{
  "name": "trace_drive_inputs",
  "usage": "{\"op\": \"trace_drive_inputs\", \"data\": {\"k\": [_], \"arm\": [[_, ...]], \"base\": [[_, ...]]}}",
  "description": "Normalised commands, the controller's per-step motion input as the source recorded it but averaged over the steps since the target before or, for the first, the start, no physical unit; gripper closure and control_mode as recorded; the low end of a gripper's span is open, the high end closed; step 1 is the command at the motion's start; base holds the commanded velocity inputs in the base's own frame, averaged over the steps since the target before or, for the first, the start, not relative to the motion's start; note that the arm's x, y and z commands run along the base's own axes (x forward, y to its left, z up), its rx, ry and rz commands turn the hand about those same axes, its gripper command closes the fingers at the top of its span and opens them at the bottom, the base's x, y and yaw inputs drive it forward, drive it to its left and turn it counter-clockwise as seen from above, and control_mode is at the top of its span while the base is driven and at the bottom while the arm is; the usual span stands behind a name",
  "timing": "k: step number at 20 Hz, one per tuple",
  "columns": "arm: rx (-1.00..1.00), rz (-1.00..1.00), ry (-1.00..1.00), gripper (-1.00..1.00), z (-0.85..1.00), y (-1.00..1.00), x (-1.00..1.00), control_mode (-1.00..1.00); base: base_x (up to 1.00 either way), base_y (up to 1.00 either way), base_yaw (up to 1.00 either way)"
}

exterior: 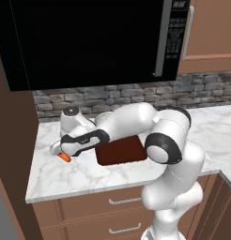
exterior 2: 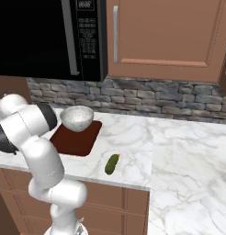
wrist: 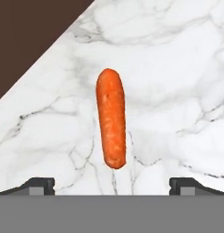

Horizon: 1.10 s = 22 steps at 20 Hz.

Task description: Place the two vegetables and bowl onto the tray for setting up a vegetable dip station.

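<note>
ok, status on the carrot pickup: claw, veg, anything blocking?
Claw open, poised over carrot. Carrot flat on counter, not gripped. Tray beside it; bowl at the tray's far edge, cucumber on counter. Nothing blocking.

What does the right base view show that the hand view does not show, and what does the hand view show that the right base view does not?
The right base view alone shows the cucumber lying on the marble near the front edge, the bowl at the back of the tray, the microwave and the cabinet door. The hand view alone shows the carrot lying on the marble, and the open gripper with one fingertip on each side of it, not touching it. Both views share the marble counter.
</note>
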Motion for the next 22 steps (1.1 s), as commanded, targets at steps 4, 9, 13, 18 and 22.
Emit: {"op": "trace_drive_inputs", "data": {"k": [4,9,13,18,22], "arm": [[0.0,0.0,0.0,-1.0,-0.18,0.34,0.18,-1.0],[0.0,0.0,0.0,-1.0,-0.15,0.29,0.24,-1.0],[0.0,0.0,0.02,-1.0,-0.14,0.12,0.23,-1.0],[0.0,0.0,0.03,-1.0,-0.15,0.03,0.22,-1.0],[0.0,0.0,0.06,-1.0,-0.15,0.01,0.2,-1.0]], "base": [[0.0,0.0,0.0],[0.0,0.0,0.0],[0.0,0.0,0.0],[0.0,0.0,0.0],[0.0,0.0,0.0]]}}
